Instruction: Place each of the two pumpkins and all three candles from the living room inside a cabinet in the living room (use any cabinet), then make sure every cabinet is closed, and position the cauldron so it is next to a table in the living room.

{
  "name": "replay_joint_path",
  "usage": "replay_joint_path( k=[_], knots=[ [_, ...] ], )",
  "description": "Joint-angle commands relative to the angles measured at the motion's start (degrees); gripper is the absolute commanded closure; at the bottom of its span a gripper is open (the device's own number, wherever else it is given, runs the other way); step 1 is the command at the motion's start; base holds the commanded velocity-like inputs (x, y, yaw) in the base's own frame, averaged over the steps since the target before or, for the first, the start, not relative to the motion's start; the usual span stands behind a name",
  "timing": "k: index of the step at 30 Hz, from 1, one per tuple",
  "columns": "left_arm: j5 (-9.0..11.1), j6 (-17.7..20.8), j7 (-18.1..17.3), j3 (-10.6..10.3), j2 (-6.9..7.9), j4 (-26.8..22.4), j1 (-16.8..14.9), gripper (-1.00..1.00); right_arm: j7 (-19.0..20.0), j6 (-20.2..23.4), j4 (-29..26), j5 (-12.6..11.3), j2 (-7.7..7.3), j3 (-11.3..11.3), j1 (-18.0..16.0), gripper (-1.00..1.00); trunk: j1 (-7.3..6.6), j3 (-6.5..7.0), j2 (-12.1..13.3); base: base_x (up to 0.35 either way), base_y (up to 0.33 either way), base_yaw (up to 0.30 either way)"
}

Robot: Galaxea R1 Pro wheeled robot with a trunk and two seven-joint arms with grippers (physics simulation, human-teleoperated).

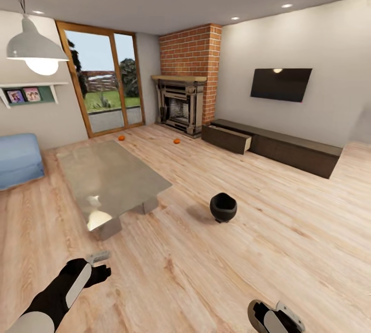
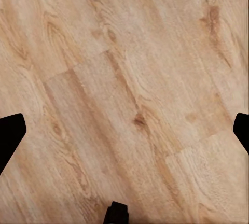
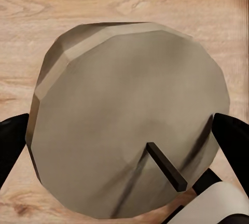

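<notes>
Pumpkins (image 1: pixel 176 141) both lie on the floor near the fireplace (image 1: pixel 179 104), one just before it, the other (image 1: pixel 121 137) toward the glass door (image 1: pixel 101 82), neither stowed. Beside the fireplace the cabinet (image 1: pixel 273 145) has one drawer (image 1: pixel 226 139) pulled out. Only one candle can be made out. Well away from the fireplace, the cauldron (image 1: pixel 223 207) sits near the table (image 1: pixel 111 178), arguably placed. Left gripper (image 2: pixel 124 130) hangs wide over bare floor (image 2: pixel 129 53); right gripper (image 3: pixel 122 146) holds a grey round candle

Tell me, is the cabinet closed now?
No. The cabinet has one drawer pulled out at its end near the fireplace.
</notes>
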Motion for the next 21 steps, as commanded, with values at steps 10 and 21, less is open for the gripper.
replay_joint_path(
  k=[10, 21],
  knots=[
    [0.01, 0.0, -0.01, 0.0, 0.0, 0.01, 0.0, -1.0, 0.1, -0.06, 0.28, 0.03, -0.09, -0.05, -0.01, 1.0, 0.0, 0.0, 0.0, 0.0, 0.0, -0.288],
    [0.01, 0.0, -0.01, -0.01, 0.0, -0.03, 0.0, -1.0, 0.07, -1.91, 1.83, -0.05, -0.09, -0.05, -0.01, 1.0, 0.0, 0.0, 0.0, 0.057, 0.0, -0.287]
  ],
)
